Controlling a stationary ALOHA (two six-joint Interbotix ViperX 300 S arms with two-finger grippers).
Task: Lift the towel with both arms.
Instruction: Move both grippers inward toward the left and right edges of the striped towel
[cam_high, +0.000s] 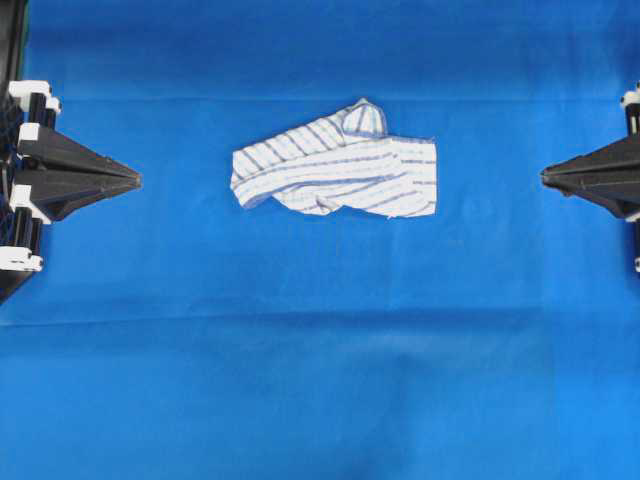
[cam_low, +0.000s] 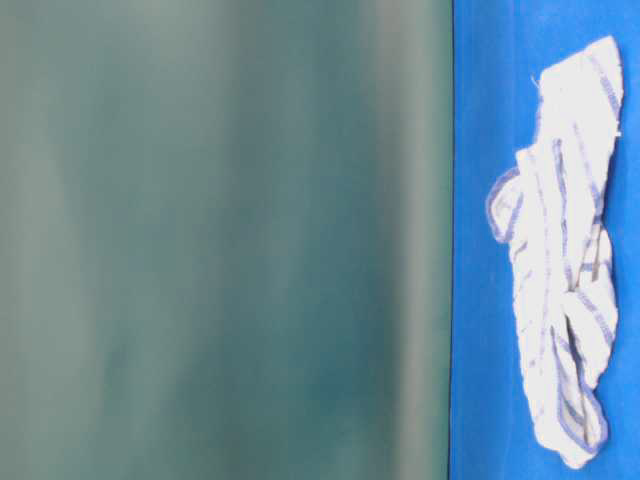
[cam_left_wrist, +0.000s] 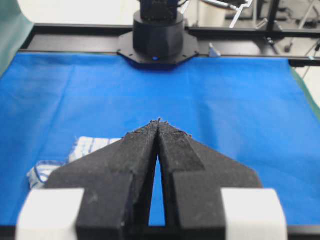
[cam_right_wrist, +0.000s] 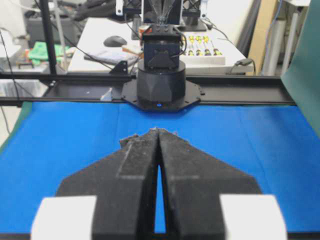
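The towel (cam_high: 337, 167), white with thin blue and grey stripes, lies crumpled on the blue cloth a little above the middle of the overhead view. It also shows at the right in the table-level view (cam_low: 565, 260). A corner of the towel (cam_left_wrist: 85, 147) peeks out left of the fingers in the left wrist view. My left gripper (cam_high: 136, 180) sits at the left edge, shut and empty, its tip pointing at the towel from well away. My right gripper (cam_high: 545, 177) sits at the right edge, shut and empty too, also apart from the towel. Both pairs of fingertips meet, left gripper (cam_left_wrist: 159, 121) and right gripper (cam_right_wrist: 158, 130).
The blue cloth (cam_high: 320, 350) covers the table. The opposite arm's black base (cam_left_wrist: 157, 37) stands at the far edge in the left wrist view, and likewise a black base (cam_right_wrist: 161, 80) in the right wrist view. A green screen (cam_low: 220, 240) fills most of the table-level view.
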